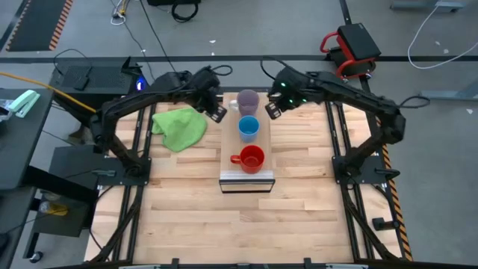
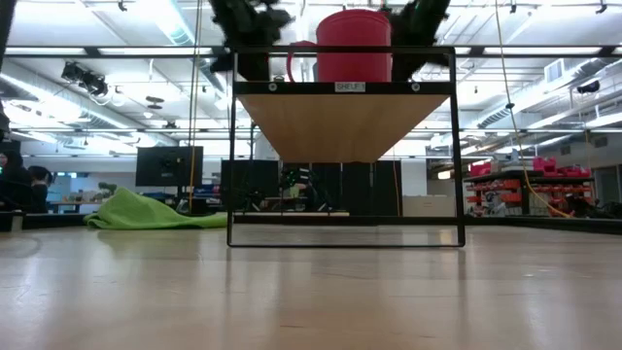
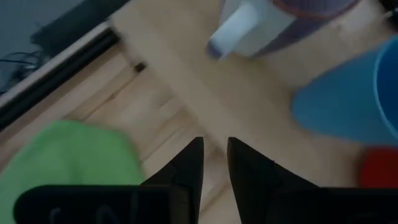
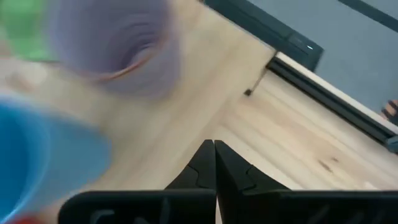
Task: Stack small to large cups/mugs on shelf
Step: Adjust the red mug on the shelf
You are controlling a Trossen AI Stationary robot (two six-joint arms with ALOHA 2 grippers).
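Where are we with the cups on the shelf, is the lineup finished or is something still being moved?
All three sit in a row on the shelf: purple mug at the far end, blue cup in the middle, red mug nearest the front. Nothing is in hand: the left end effector and right end effector flank the purple mug, both empty. Whether that order counts as small to large, I can't judge.

Three vessels are lined along the raised light-wood plank shelf [image 1: 247,179]: translucent purple-grey mug [image 1: 247,101] rearmost, bright blue handleless cup [image 1: 249,128] midway, red handled mug [image 1: 251,158] foremost; a crumpled green cloth [image 1: 180,126] is laid on the tabletop left of it.

Crumpled green cloth [image 1: 180,126] on the wooden tabletop [image 1: 194,224], left of centre.
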